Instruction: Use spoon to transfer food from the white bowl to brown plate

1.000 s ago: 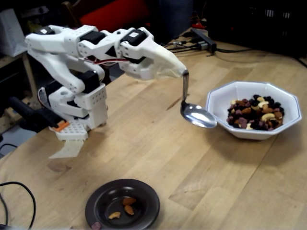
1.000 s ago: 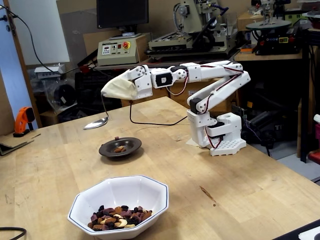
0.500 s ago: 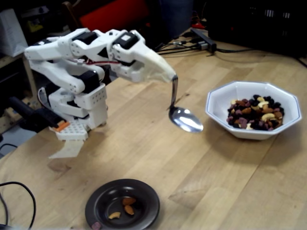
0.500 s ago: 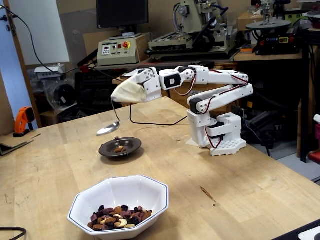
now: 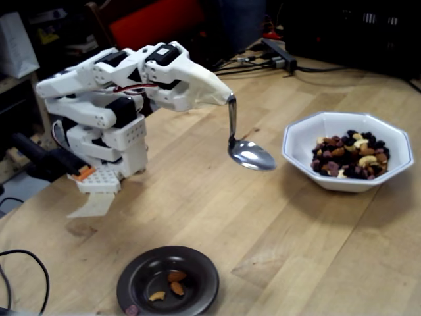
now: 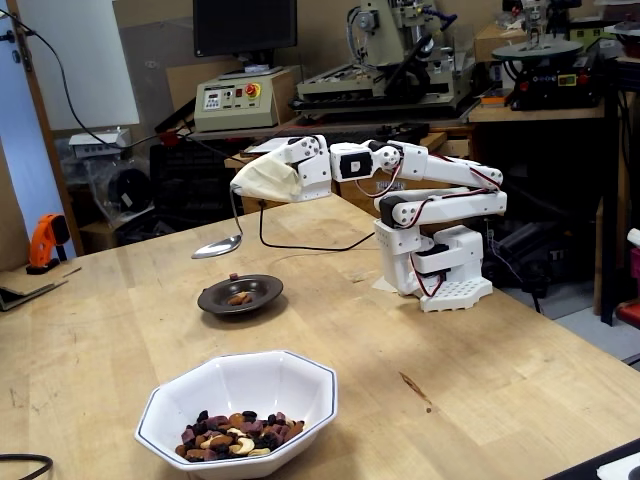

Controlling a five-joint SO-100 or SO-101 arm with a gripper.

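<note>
Up above the wooden table [image 5: 276,237], the white arm [image 6: 440,185] reaches out with its gripper [image 5: 220,95] wrapped in a whitish covering, so whether the jaws are open or closed cannot be told, though the spoon [image 5: 247,153] hangs from its tip by the thin handle; the spoon's oval bowl is held in the air, clear of the table, and looks empty and shiny in both fixed views; in a fixed view it sits just beside the near rim of the white bowl [image 5: 299,161] without touching it, while in a fixed view [image 6: 218,246] it appears beyond the brown plate [image 6: 262,300] and higher than it; the white bowl holds the food [image 5: 350,155], a heap of brown, pale and dark pieces gathered at its bottom; the brown plate lies well apart from the bowl, near the table edge in a fixed view [image 5: 200,293], with a few brown pieces in its sunken centre and one reddish bit on its rim.
</note>
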